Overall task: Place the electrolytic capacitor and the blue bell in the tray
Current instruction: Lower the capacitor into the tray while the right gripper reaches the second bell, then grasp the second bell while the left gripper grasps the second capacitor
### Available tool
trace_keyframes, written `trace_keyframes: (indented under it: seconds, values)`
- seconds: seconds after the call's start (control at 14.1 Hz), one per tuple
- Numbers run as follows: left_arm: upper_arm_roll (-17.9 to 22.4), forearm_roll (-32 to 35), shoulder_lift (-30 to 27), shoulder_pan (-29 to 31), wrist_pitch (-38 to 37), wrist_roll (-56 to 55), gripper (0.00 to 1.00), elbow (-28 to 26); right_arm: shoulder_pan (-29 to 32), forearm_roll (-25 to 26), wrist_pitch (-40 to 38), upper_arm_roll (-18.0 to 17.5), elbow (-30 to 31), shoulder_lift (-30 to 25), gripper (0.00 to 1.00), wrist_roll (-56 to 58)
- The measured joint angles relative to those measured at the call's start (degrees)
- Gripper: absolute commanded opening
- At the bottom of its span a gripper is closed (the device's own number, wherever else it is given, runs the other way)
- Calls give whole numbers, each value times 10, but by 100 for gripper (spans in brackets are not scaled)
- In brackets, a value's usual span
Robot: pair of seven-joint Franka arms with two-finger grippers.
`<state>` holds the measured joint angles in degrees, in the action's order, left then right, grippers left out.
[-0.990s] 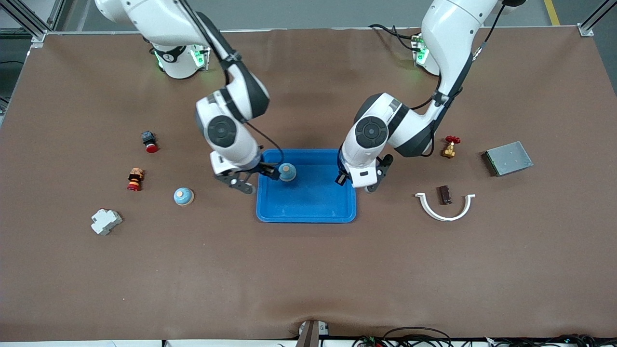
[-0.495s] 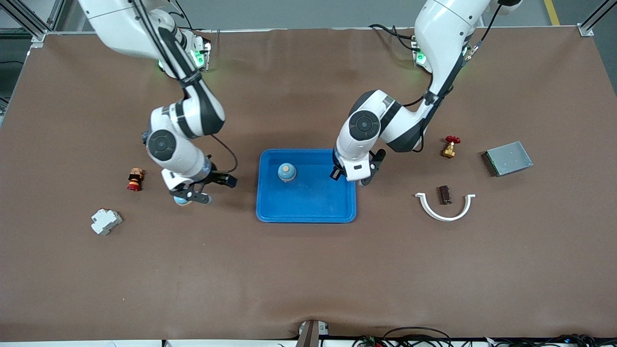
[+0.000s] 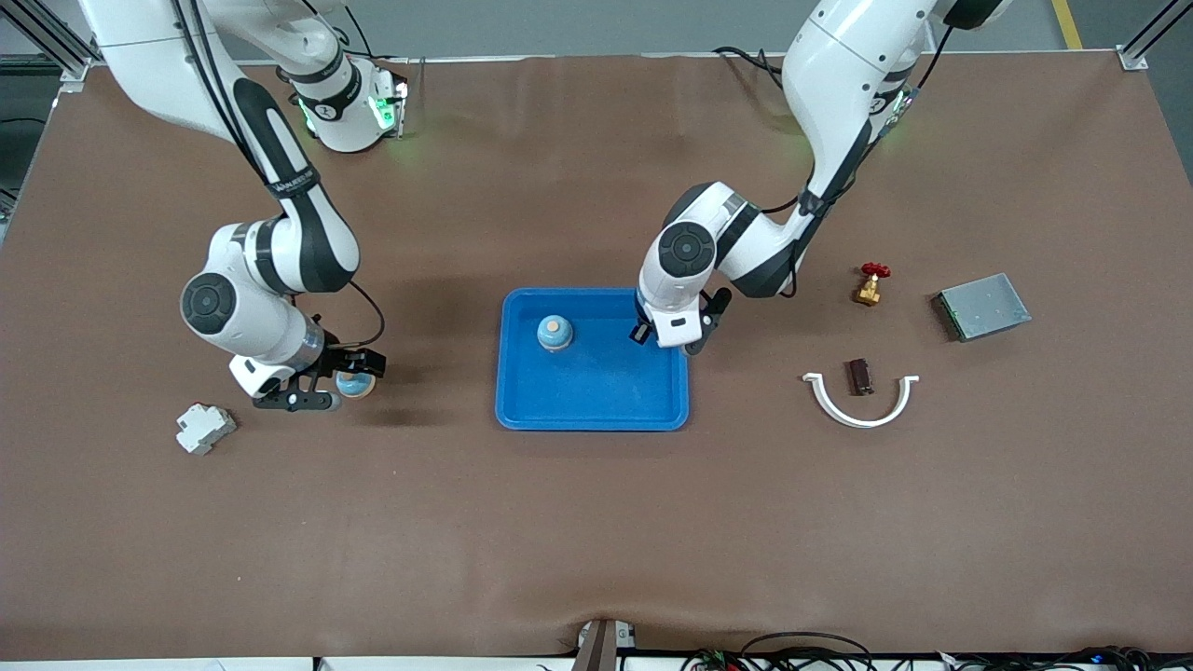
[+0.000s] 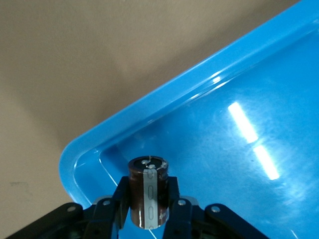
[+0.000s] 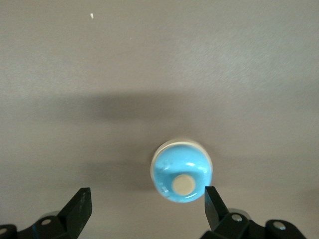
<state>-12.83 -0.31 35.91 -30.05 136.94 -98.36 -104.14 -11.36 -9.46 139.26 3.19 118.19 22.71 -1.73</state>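
Note:
The bright-blue tray [image 3: 593,410] lies mid-table with one blue bell [image 3: 555,333] inside it. A second blue bell [image 3: 355,383] with a tan button sits on the cloth toward the right arm's end. My right gripper [image 3: 333,382] hangs open over that bell, which lies between the fingers close to one fingertip [image 5: 213,201] in the right wrist view [image 5: 182,172]. My left gripper [image 3: 667,339] is over the tray's corner nearest the left arm's base, shut on a dark brown electrolytic capacitor [image 4: 147,191] with a grey stripe, just above the tray rim [image 4: 164,102].
A white breaker block [image 3: 204,428] lies near the right gripper. Toward the left arm's end are a red-handled brass valve [image 3: 871,283], a grey flat box [image 3: 983,306], a white curved clip [image 3: 859,403] and a small brown block [image 3: 859,376].
My right gripper left the bell in the tray and swung toward its own end of the table, over the second bell. My left gripper drifted slightly over the tray corner with the capacitor.

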Motion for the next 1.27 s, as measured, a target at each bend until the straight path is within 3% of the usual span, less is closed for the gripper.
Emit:
trace_keyframes:
  seconds: [0.35,0.42,0.5,0.57,0.64,1.06,1.27]
  values:
    - [2,15,10,0,4,-8,0,0,13,51,52,0,11,5,100,20]
    - [2,15,10,0,5,-8,19,0,13,57,70,-1,21,5,100,20]
    - [2,15,10,0,6,-8,54,0,13,61,91,-1,34,5,100,21]
    - [2,15,10,0,6,-8,81,0,13,62,111,-2,47,5,100,21]
    - [2,15,10,0,7,-8,100,1,13,62,129,-3,60,5,100,21]
    - [2,38,7,0,6,-6,100,8,9,62,195,-7,101,5,100,21]
    - [3,50,-21,8,-41,48,100,14,9,62,211,-8,108,6,100,21]
